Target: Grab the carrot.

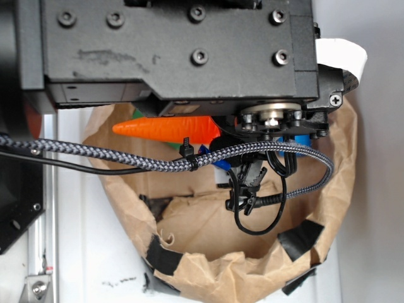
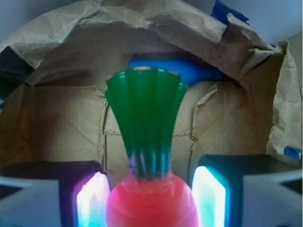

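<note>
The carrot (image 2: 150, 203) lies between the two lit pads (image 2: 92, 201) of my gripper (image 2: 150, 198), its orange body touching both and its green ridged stem (image 2: 144, 118) pointing away from the camera. The gripper is shut on it. In the exterior view the carrot (image 1: 170, 128) hangs level above the paper bag, tip to the left. Its thick end runs into the gripper, just below the black arm housing.
A crumpled brown paper bag (image 1: 208, 265) patched with black tape (image 1: 303, 238) sits below the gripper. A blue bottle (image 2: 189, 70) lies inside it at the far side. Braided and black cables (image 1: 126, 161) loop across the bag's opening.
</note>
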